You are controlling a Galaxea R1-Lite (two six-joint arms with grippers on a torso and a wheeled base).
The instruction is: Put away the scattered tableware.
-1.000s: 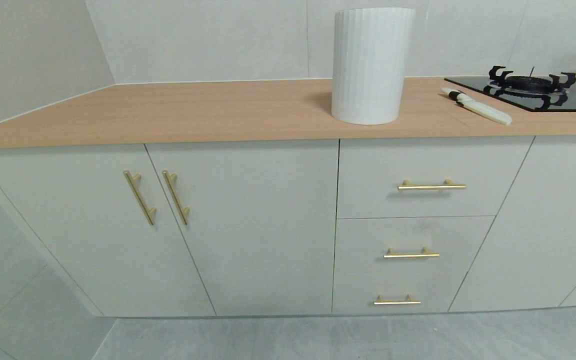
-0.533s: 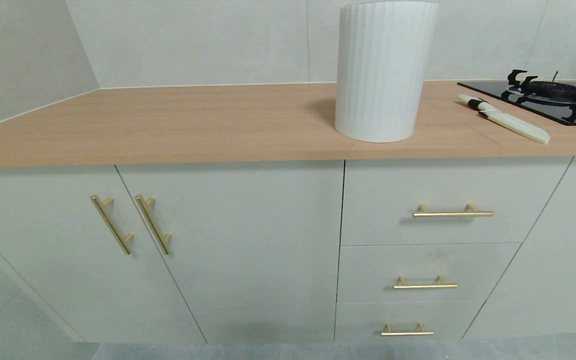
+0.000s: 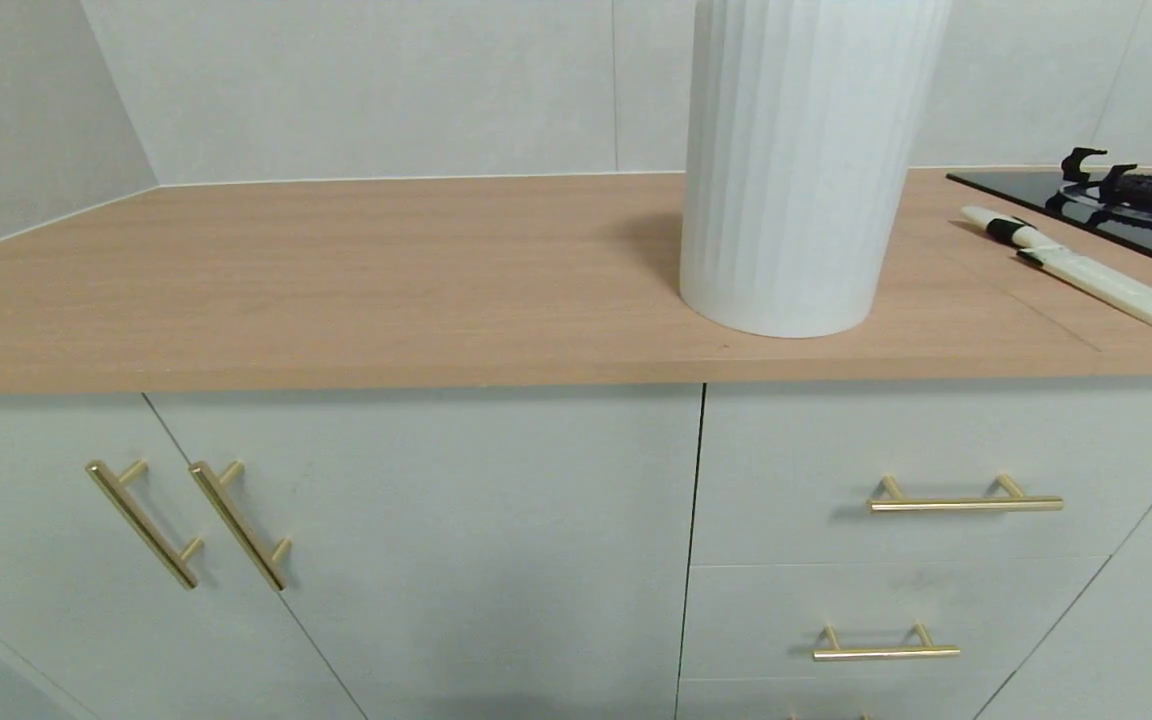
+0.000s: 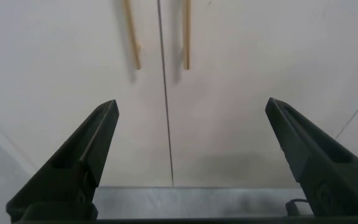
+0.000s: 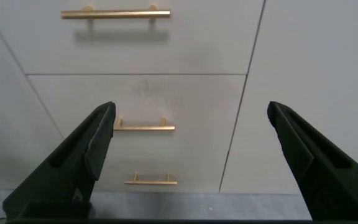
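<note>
Head view: wooden countertop [image 3: 336,290] runs over pale cabinets.

- A tall white ribbed container [image 3: 796,170] stands upright on it, right of the middle and close to the front edge. Its top is cut off by the frame, so I cannot tell what is inside.
- The cream knife [image 3: 1086,272], with a black band at the handle, lies flat toward the right end of the countertop. It is apart from the container and just in front of the black hob [image 3: 1116,200]. Handle end points to the back, blade tip to the front right edge. Nothing is touching it.

Left gripper [image 4: 191,107]: released, both dark fingers spread wide with nothing between them. It is held low in front of the double cabinet doors [image 4: 241,112]. The door seam runs between the fingers, and the two gold door handles [image 4: 132,34] flank that seam.

Right gripper [image 5: 191,109]: also released, fingers wide apart and not carrying anything. It faces the drawer stack [image 5: 142,93] below the container. The top drawer handle [image 5: 115,12], middle handle [image 5: 145,128] and bottom handle [image 5: 151,182] sit one under another. All drawers are closed flush, and so are the doors.

Both grippers are well below the countertop.
</note>
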